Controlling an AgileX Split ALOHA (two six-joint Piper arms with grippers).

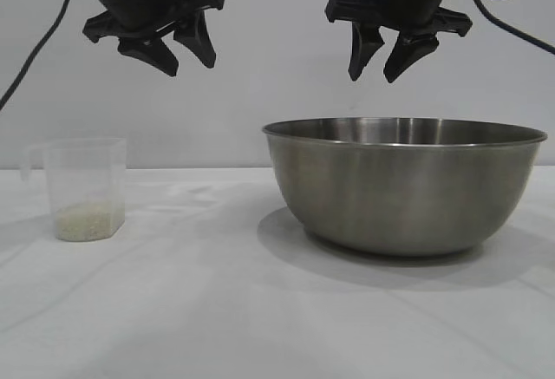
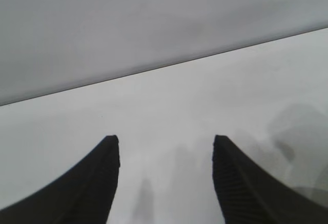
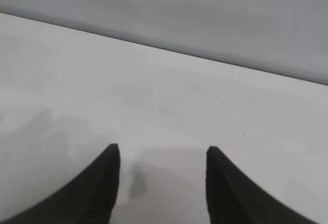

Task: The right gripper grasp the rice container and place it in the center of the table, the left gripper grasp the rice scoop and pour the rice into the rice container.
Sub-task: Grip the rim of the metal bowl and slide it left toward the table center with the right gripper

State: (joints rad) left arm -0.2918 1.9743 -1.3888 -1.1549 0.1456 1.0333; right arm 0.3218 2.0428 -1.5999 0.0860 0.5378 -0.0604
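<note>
Starting step one: we hang both claws open and empty, right gripper (image 1: 383, 60) above rice container (image 1: 403, 186), left gripper (image 1: 178, 48) above rice scoop (image 1: 84, 189); next, right drops onto the rim.

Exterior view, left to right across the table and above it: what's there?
On the table: scoop with rice in its bottom → bowl. Above: left gripper, open and empty → right gripper, open and empty, over the bowl.

brushed grey bowl (image 1: 403, 188), clear cup (image 1: 85, 188) of off-white rice (image 1: 85, 221), plain white table (image 1: 217, 310), black grippers.
</note>
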